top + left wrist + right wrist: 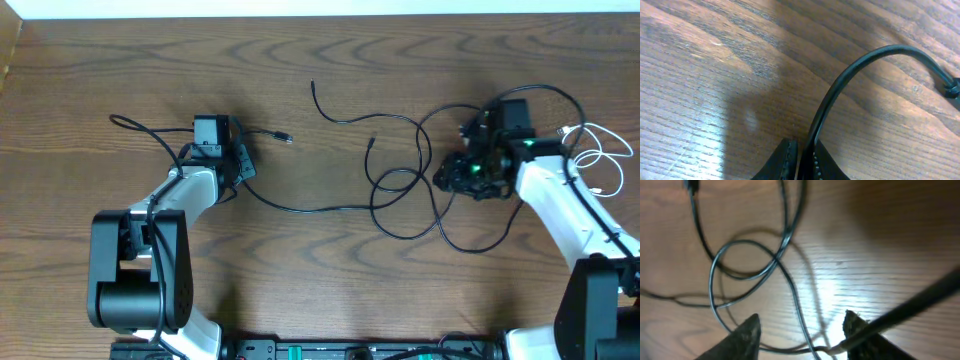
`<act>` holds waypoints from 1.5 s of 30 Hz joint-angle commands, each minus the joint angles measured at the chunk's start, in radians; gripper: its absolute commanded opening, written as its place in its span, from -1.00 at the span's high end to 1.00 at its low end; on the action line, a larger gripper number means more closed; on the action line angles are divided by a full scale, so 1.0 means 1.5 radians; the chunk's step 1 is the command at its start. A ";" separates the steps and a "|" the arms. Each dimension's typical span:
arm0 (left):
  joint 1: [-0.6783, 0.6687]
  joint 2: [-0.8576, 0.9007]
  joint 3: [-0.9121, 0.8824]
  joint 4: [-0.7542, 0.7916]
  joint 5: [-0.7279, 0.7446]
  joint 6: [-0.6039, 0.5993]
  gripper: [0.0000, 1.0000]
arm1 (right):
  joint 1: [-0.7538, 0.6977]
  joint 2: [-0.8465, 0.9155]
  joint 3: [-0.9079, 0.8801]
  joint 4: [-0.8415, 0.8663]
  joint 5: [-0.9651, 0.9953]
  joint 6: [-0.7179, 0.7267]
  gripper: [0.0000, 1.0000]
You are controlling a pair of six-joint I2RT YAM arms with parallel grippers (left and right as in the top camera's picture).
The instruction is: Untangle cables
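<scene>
Overhead: left pincer (240, 163) grips black cable (300, 209), which runs right to the loop tangle (400, 190) mid-surface (100, 60). Right pincer (447, 180) is nearer, at tangle's right edge.
Left wrist: jaws clamped on cable, which arcs up-right.
Right wrist: pincer spread wide, nothing held. One strand (795, 305) passes btwn the jaws; loops lie ahead-left.

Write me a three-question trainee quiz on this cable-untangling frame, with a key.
1. True or false: the left gripper is shut on a black cable.
2. The right gripper is: A) open, B) shut on a plug, C) out of view.
3. Which arm does the white cable lie beside?
Key: 1 true; 2 A; 3 the right.
</scene>
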 commanded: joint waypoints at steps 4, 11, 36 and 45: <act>0.003 0.009 -0.003 -0.015 0.010 -0.002 0.73 | 0.056 -0.007 -0.001 0.013 0.017 0.027 0.90; 0.003 0.009 -0.003 -0.012 0.010 -0.002 0.73 | 0.080 -0.007 -0.001 0.011 0.011 0.029 0.98; 0.003 0.009 -0.003 -0.012 0.010 -0.002 0.73 | 0.118 0.010 -0.012 -0.037 0.196 0.071 0.98; 0.003 0.009 -0.003 -0.009 0.010 -0.002 0.74 | -0.001 0.009 0.039 -0.234 0.508 0.282 0.98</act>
